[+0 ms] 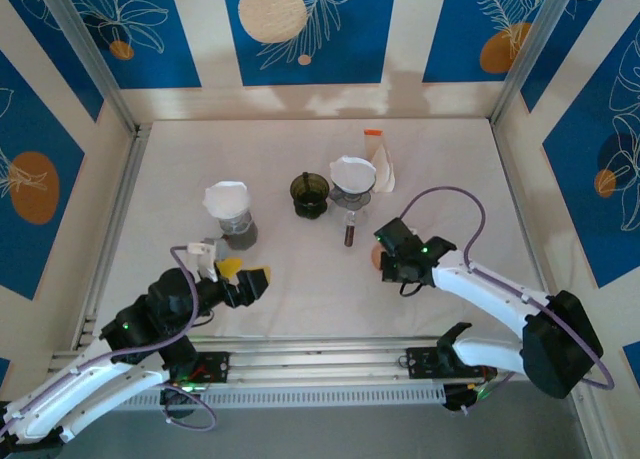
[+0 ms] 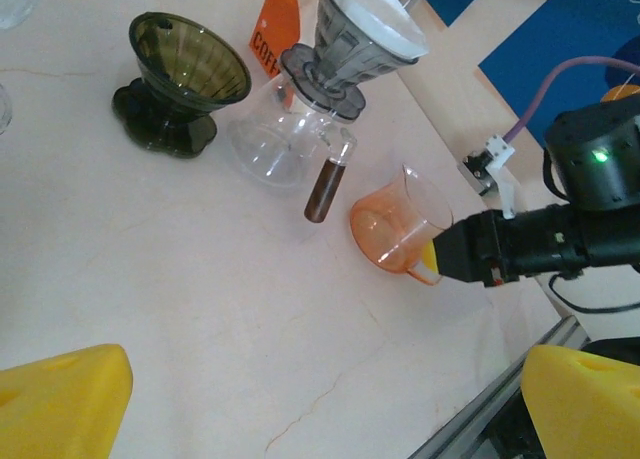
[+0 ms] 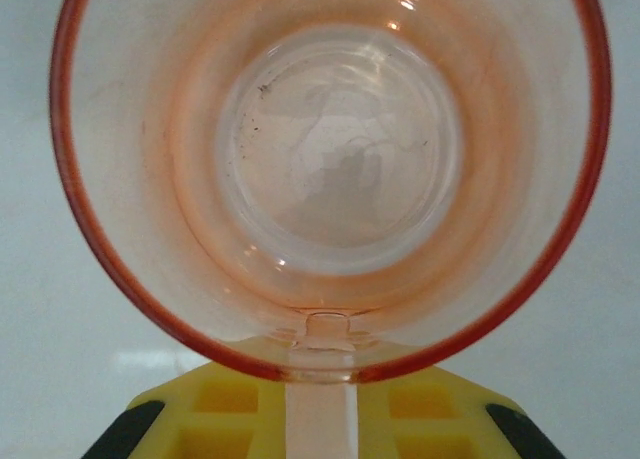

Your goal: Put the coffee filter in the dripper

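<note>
Jaws of the right gripper (image 3: pixel 320 399) pinched the orange cup (image 3: pixel 330 169) by its handle; the left gripper (image 1: pixel 245 274) gaped empty. The coffee filter (image 1: pixel 227 196) sat upper left of centre. Dripper set-up seemed underway; next needed a light filter pinch

Orange cup (image 2: pixel 395 229); dk-green dripper (image 2: pixel 185 79)

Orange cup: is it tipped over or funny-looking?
No. The orange cup is upright, its mouth facing up; the right gripper pinches its handle. The green dripper nearby stands upright. A few dark specks dot the cup's inside.
</note>
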Available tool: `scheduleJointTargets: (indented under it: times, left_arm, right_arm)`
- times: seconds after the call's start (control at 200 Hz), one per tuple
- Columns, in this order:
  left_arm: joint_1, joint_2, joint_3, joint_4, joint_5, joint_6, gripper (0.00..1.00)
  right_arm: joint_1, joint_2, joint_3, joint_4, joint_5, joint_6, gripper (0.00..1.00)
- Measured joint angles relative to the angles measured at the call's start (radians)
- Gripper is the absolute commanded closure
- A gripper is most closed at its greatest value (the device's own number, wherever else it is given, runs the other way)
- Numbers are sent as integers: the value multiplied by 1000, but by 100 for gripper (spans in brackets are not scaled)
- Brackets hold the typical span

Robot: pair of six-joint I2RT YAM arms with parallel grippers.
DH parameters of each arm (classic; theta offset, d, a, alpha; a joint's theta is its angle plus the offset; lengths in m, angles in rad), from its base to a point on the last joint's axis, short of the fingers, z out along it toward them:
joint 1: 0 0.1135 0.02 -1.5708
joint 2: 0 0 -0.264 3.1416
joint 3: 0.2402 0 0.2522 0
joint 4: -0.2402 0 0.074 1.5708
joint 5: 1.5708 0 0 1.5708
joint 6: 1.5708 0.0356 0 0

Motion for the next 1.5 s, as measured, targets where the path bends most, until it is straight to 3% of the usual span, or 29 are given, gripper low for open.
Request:
scheduleJointTargets:
  times: [0.31, 0.515, 0.92, 1.396, 1.501]
  left_arm:
    - [0, -56, 0, -55, -49, 0, 0]
    - [0, -70, 0, -79, -71, 0, 0]
    - [0, -83, 1, -114, -89, 0, 0]
    - [0, -83, 1, -116, -88, 0, 0]
    - [0, -78, 3, -116, -88, 0, 0]
  right_arm:
    - [354, 8, 83, -83, -17, 32, 91]
    - [471, 118, 144, -13, -24, -18, 90]
    - [533, 280, 214, 63, -38, -95, 86]
    - [539, 274, 215, 73, -21, -86, 46]
    - [539, 244, 215, 72, -8, -83, 41]
